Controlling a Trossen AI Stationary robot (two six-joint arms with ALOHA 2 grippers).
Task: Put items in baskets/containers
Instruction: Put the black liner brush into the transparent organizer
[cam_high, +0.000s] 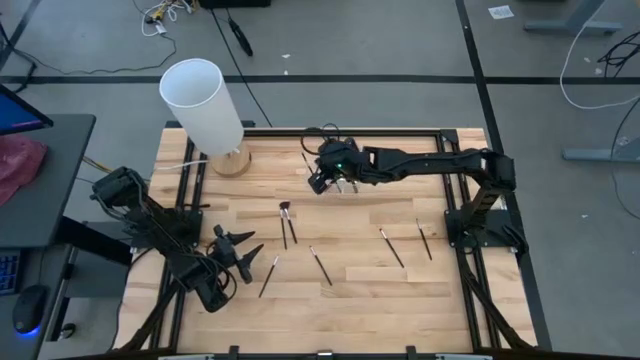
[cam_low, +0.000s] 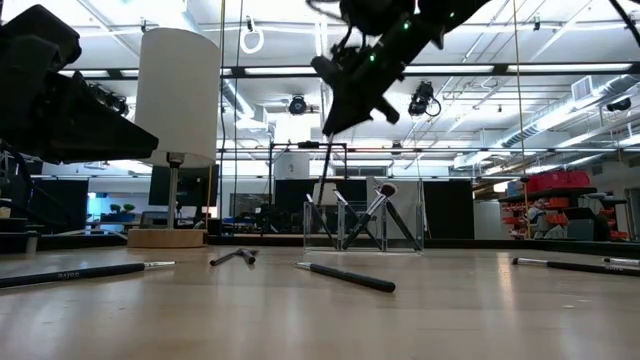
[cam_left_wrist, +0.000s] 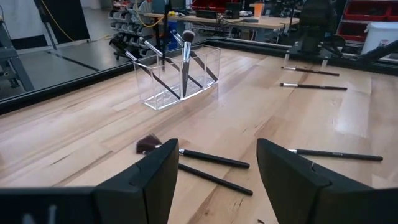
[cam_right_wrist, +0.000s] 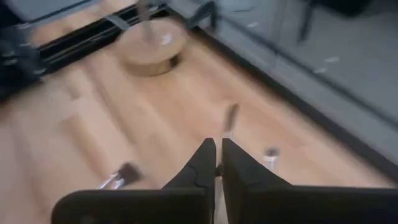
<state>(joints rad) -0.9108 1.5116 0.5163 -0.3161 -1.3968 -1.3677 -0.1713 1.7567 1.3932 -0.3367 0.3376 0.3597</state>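
Several brushes (cam_left_wrist: 185, 59) already stand leaning in the clear holder (cam_left_wrist: 180, 84). The holder sits pretty much straight below the right tool (cam_high: 322, 182), which hangs above it from the right side of the bench (cam_high: 400, 300). That tool's fingers are pressed together. There might be a slim handle pinched between them, but honestly I can't tell from any angle.

If it does have a brush, my take is to line it up over an empty slot, keep it roughly upright, come down until the end is inside the walls, and only then let go. The holder looks light, so bumping the rim or the leaning brushes could tip it or shove it around.

Loose brushes are scattered on the bench, all nearer the front edge than the right tool: a pair with a fan tip (cam_high: 286, 225) closest to it, two more (cam_high: 390, 247) off toward the right arm's base, one in the middle toward the front, and one (cam_high: 268, 275) just beside the left tool (cam_high: 238, 250). The left tool waits low near the front left with its fingers apart, holding nothing. The white cylinder (cam_high: 205, 105) stands out at the far left corner.
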